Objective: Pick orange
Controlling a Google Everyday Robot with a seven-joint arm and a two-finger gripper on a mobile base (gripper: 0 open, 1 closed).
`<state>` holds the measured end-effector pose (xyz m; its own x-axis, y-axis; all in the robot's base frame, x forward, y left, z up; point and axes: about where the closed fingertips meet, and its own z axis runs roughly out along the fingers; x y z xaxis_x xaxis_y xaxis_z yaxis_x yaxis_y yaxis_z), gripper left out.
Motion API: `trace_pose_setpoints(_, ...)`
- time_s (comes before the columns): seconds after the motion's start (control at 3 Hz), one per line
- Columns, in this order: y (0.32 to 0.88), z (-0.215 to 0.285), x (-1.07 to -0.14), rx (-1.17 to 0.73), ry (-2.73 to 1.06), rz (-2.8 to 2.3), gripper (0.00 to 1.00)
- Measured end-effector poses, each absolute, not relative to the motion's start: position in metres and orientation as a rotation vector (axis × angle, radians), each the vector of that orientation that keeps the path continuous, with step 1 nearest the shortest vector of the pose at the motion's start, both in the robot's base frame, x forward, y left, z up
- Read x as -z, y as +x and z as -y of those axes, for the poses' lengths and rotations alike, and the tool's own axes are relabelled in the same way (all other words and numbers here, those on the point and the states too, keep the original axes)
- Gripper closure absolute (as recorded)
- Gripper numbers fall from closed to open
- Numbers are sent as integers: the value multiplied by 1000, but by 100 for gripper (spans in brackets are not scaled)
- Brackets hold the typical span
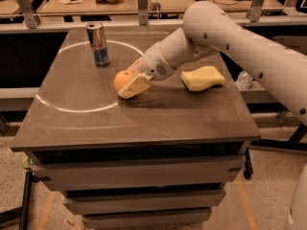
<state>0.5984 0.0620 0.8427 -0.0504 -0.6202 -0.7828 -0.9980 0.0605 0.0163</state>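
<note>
The orange (121, 79) sits on the dark table top (144, 119), left of centre, on the edge of a white circle marked on the surface. My gripper (131, 85) reaches in from the right on the white arm (225, 32). It is down at table level, right against the orange's right side, and its pale front part covers the fruit's right edge. The orange rests on the table.
A blue and silver drink can (98, 43) stands upright behind and left of the orange. A pale yellow wavy sponge (202, 77) lies to the right of the gripper. Desks with clutter run along the back, and the table drops off at its front edge.
</note>
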Motion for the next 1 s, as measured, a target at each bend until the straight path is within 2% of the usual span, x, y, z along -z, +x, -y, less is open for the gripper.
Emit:
trace_pose_setpoints(0.33, 601, -60, -864, -851, -1529, -1653, 93)
trace_pose_setpoints(0.67, 601, -49, -908, -881, -1441, -1522, 100)
trace_pose_setpoints(1.0, 600, -51, -908, -886, -1444, -1522, 100)
